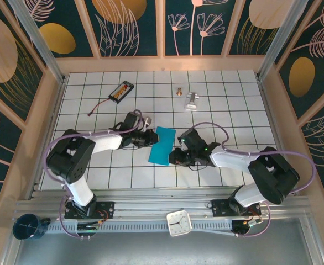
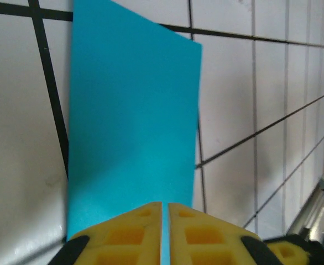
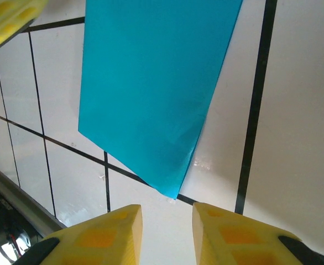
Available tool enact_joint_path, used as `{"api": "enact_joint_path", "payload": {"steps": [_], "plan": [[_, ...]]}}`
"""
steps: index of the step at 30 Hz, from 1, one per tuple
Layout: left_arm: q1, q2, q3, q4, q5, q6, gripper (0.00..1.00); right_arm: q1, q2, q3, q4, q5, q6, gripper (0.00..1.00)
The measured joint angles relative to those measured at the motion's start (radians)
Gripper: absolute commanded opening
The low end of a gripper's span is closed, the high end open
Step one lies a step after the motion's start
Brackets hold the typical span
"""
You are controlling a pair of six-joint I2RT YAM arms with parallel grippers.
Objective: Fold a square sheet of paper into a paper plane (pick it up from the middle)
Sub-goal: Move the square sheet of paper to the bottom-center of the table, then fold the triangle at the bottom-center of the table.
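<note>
So my left gripper (image 2: 162, 208) is closing on one edge of the teal sheet (image 2: 134, 110), which lies mid-table between both grippers with its long axis running front to back, and my right gripper (image 3: 166, 212), jaws apart, sits just off its opposite corner.

Showing smooth matt paper in the square sheet of paper (image 1: 162, 146); gleaming glossy on the table (image 3: 294, 110) under that sheet; looking like matt yellow plastic on the right gripper (image 3: 166, 212).
</note>
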Motion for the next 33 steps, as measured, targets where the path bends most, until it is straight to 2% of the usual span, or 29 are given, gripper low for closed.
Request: {"api": "enact_joint_path", "payload": {"steps": [7, 19, 33], "plan": [[0.0, 0.064, -0.016, 0.006, -0.017, 0.03, 0.01, 0.012, 0.007, -0.019, 0.08, 0.012, 0.062, 0.31], [-0.053, -0.099, -0.244, 0.125, -0.082, -0.126, 0.01, 0.005, 0.057, 0.0, 0.097, -0.028, 0.043, 0.31], [-0.059, -0.107, -0.286, 0.203, -0.106, -0.195, 0.0, 0.1, 0.031, -0.087, 0.155, -0.034, 0.208, 0.31]]}}
